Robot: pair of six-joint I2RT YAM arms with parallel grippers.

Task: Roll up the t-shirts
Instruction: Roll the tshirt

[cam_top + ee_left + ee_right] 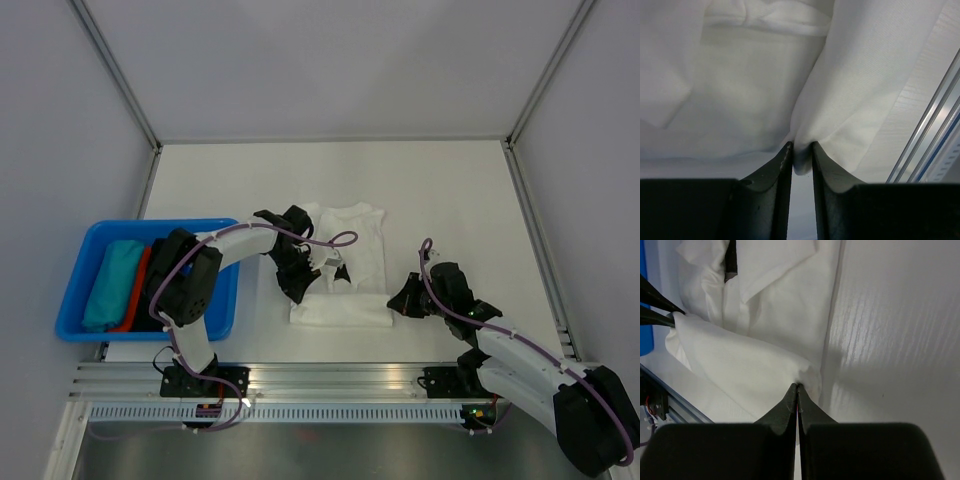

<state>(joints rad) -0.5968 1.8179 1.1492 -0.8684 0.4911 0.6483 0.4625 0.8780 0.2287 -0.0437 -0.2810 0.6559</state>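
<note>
A white t-shirt with black printed marks lies flat mid-table, its near hem rolled up into a low band. My left gripper sits at the band's left end. In the left wrist view the left gripper has a fold of the white t-shirt pinched between its fingers. My right gripper is at the band's right end. In the right wrist view the right gripper is shut on the corner of the white t-shirt. Teal and red rolls lie in the bin.
A blue bin stands at the table's left, partly under the left arm. An aluminium rail runs along the near edge, close in front of the roll. The left gripper's fingers show at the far end of the band in the right wrist view.
</note>
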